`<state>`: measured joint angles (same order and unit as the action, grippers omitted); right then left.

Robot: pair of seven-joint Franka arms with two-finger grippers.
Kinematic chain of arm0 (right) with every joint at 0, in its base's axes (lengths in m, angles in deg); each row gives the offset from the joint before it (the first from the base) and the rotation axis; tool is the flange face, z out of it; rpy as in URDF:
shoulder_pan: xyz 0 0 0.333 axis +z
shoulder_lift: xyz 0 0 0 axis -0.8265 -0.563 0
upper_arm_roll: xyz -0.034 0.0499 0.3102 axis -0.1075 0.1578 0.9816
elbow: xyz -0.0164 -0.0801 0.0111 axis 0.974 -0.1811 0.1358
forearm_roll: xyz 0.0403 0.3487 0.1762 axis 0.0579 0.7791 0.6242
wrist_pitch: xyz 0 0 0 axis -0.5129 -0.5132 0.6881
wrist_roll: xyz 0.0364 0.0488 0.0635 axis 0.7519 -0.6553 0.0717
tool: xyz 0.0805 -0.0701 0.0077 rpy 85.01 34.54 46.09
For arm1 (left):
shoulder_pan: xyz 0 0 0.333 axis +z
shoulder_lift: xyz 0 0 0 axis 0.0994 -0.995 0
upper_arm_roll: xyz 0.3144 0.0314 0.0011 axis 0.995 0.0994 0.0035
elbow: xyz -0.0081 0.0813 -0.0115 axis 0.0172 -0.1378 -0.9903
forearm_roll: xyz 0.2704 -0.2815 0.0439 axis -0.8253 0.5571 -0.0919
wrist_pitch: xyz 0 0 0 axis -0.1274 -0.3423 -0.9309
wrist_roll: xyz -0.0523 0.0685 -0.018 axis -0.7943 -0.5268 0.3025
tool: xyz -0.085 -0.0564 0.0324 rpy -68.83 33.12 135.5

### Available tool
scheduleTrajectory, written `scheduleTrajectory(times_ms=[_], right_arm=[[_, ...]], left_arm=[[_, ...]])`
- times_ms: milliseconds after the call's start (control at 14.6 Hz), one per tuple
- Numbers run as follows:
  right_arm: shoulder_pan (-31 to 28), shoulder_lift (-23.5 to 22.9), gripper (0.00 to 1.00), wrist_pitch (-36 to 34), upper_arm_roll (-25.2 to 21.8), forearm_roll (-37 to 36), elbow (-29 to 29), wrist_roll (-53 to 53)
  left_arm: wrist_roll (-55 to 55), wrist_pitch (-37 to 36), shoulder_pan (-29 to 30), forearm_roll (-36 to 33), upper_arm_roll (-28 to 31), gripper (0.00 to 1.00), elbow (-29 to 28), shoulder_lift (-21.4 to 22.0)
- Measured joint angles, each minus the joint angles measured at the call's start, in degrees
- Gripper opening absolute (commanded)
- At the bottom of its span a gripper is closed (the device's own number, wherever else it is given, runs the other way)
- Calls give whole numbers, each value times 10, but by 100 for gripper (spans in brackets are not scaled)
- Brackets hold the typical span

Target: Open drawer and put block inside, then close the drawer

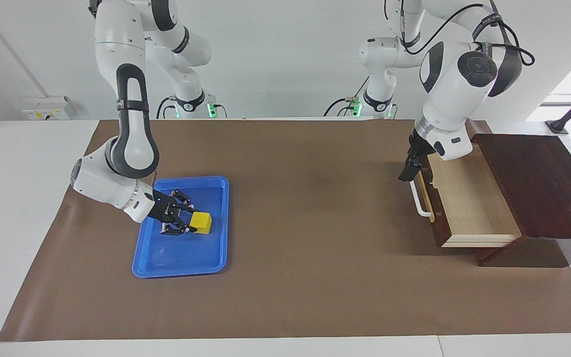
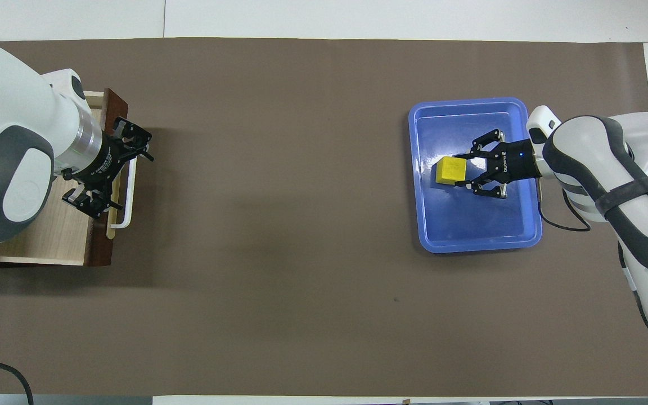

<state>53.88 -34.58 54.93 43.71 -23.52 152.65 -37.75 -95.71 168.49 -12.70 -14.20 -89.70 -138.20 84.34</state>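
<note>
Block (image 1: 201, 222) in blue tray (image 1: 216, 258); drawer (image 1: 469, 203) open

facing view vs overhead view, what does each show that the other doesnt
Only the facing view shows both arm bases at the wall, the cabinet's dark top and the left pincer raised above the white handle.

Only the overhead view shows the right pincer's fingertips on two sides of the yellow block, closed on it.

Both show the drawer pulled open with nothing inside, the block in the blue tray at the right arm's end, and the right pincer at the block.
</note>
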Motion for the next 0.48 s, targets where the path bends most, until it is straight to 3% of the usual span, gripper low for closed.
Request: scheduleTrajectory(times_ms=[481], right_arm=[[13, 27, 0, -3, 3, 0, -24, 8]], left_arm=[[-77, 7, 0, 2, 0, 100, -4, 1]])
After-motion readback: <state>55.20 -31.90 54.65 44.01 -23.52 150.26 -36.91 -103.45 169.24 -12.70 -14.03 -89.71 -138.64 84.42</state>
